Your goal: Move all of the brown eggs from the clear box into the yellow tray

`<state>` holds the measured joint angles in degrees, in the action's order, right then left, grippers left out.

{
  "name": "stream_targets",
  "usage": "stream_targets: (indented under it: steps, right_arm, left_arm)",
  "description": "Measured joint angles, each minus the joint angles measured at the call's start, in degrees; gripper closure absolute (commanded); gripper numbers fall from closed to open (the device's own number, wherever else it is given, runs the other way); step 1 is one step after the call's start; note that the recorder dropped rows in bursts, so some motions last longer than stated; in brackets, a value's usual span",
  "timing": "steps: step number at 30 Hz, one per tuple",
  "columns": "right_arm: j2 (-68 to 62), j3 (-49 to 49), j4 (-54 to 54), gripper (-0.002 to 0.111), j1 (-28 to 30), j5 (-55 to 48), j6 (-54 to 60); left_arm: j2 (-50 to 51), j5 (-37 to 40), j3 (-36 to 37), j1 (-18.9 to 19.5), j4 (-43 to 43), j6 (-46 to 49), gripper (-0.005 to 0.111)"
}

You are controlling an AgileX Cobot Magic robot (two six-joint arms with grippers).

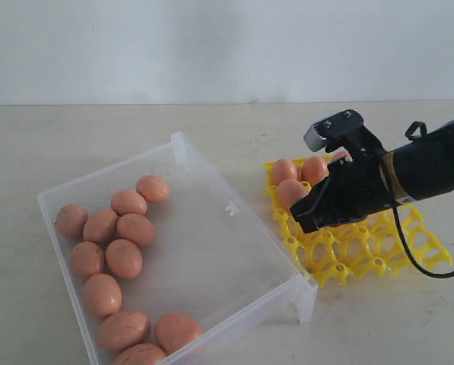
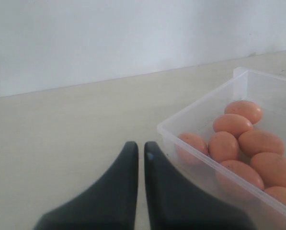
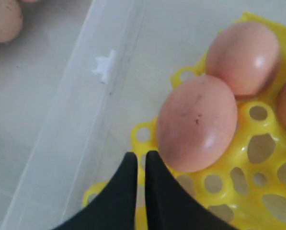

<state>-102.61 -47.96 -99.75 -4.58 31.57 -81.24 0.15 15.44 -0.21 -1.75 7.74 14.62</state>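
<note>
Brown eggs (image 1: pixel 124 258), 11 of them, lie in the box (image 1: pixel 246 315). At least 3 more sit in cups at the corner of the tray (image 1: pixel 363 251) near the box, and the arm may hide others. Right gripper (image 3: pixel 138 155) hangs over that corner, fingers pressed together on nothing, tips just beside 1 seated egg. Left gripper (image 2: pixel 139 146) is likewise closed and empty, outside the box near its wall. I judge this the gap between eggs, with a trip to the box due. Next, the right jaws need to spread, straddle 1 egg across its narrow width, and close gently.
</note>
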Motion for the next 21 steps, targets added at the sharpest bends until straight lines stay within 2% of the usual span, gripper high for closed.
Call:
stream_targets:
  steps: [6,21]
  right_arm:
    - [-4.66,0.0,-0.11,0.108,0.0,-0.91,0.42]
    - [-2.19,0.0,-0.21,0.108,0.0,2.14,2.26]
  left_arm:
    - [0.0,0.0,0.0,0.0,0.0,0.0,0.103]
    - [0.0,0.0,0.0,0.0,0.0,0.0,0.103]
